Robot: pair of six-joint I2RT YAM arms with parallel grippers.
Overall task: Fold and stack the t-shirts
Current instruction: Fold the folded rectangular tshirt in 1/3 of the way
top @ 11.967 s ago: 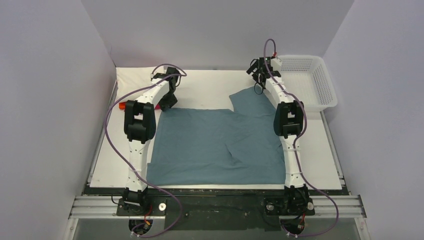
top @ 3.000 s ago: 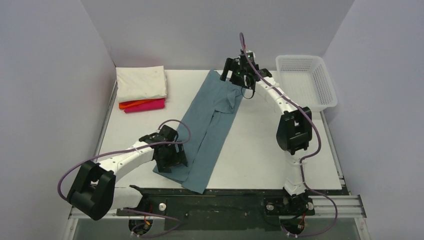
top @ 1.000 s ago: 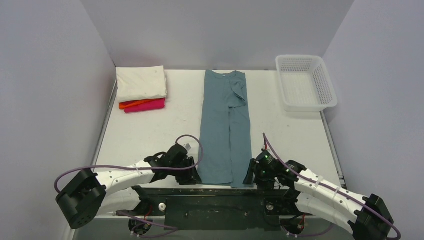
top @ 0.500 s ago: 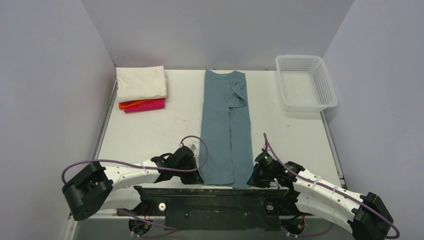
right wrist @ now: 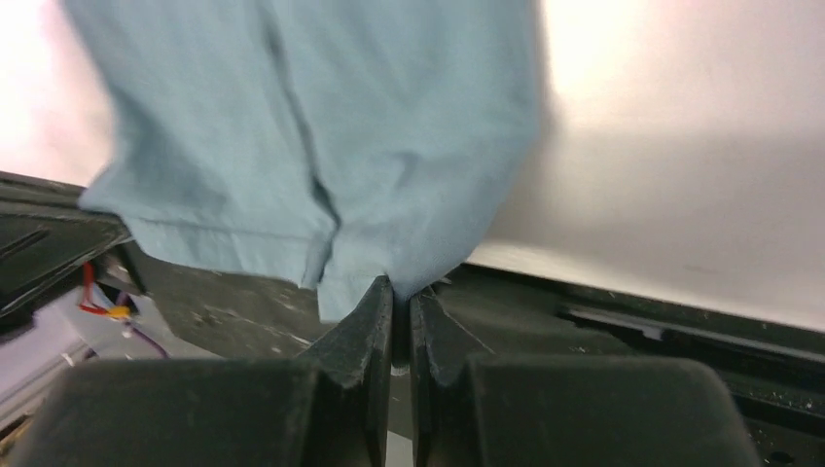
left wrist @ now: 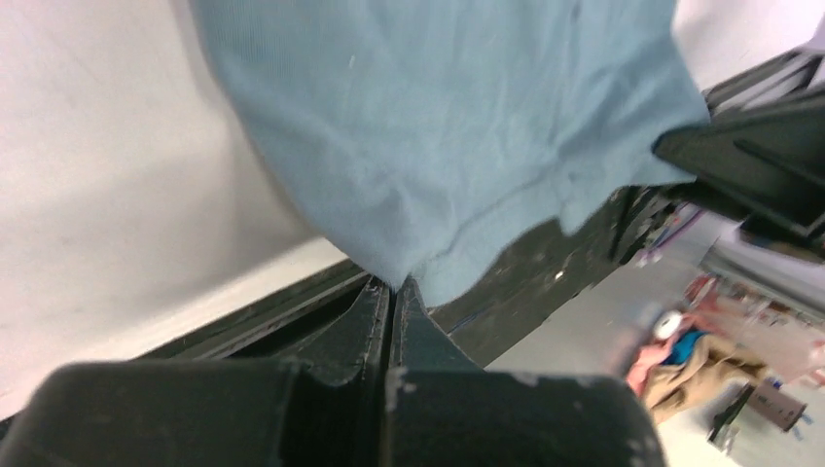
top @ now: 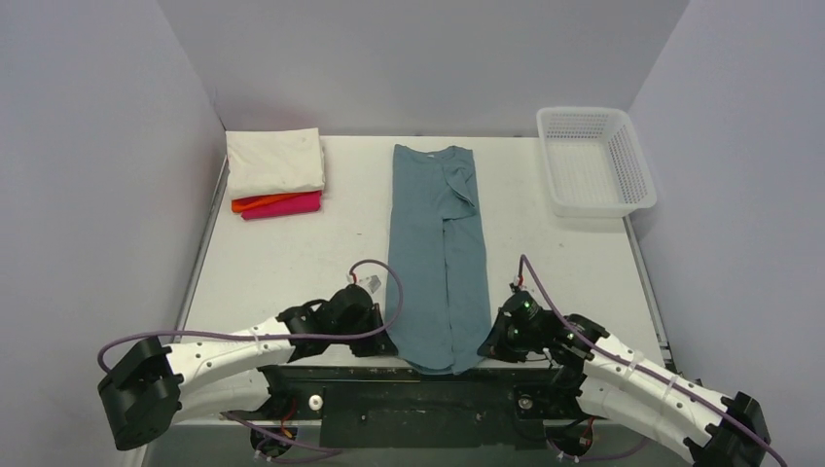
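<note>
The teal-blue t-shirt [top: 438,248] lies as a long narrow strip down the middle of the table, collar at the far end. Its near hem sags over the table's front edge. My left gripper [top: 387,342] is shut on the hem's left corner, and in the left wrist view the cloth [left wrist: 438,146] runs into the closed left gripper [left wrist: 397,284]. My right gripper [top: 489,346] is shut on the hem's right corner; the right wrist view shows the fabric [right wrist: 321,146] pinched at the right gripper [right wrist: 399,289]. A folded cream t-shirt [top: 274,161] tops the orange [top: 255,203] and pink [top: 287,205] ones at the back left.
A white mesh basket [top: 593,161] stands at the back right corner. The dark rail [top: 428,384] with the arm bases runs along the table's front edge, just below both grippers. Grey walls close in the left, back and right sides.
Both grippers have shut on the near hem corners within the last second. The hem has been drawn slightly toward the front edge and now bulges over it.
</note>
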